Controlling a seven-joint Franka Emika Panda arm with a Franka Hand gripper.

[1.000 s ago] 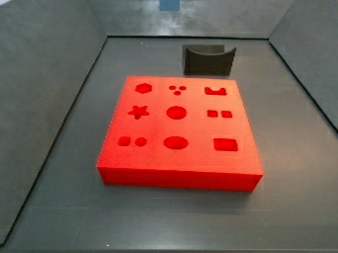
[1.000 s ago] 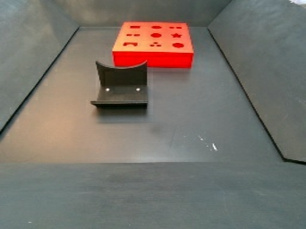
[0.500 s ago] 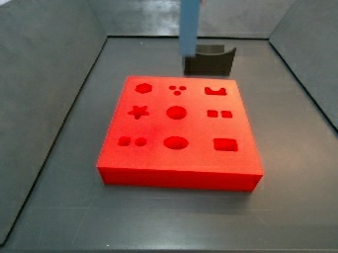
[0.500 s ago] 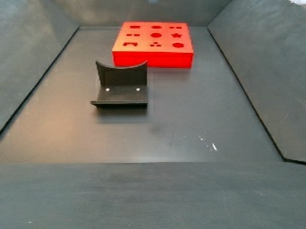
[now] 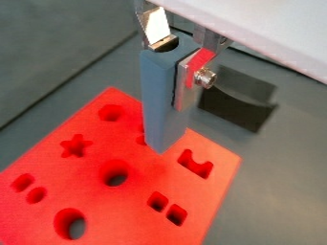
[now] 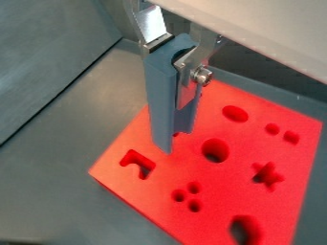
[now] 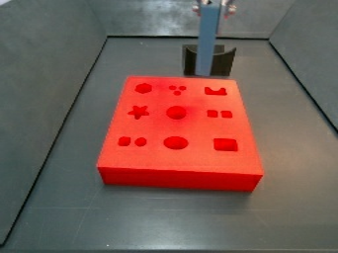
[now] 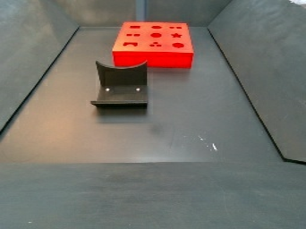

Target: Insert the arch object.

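Lighting's pretty even and soft, no harsh shadows, though the red block glows almost oversaturated in both side views. Wrist views are slightly soft, with glare on the claw fingers; small specular glints on the counter.

Your gripper hangs high above the red block, pointing straight down, its silver fingers clamped on the blue arch piece.

No readable text, labels or numbers anywhere.
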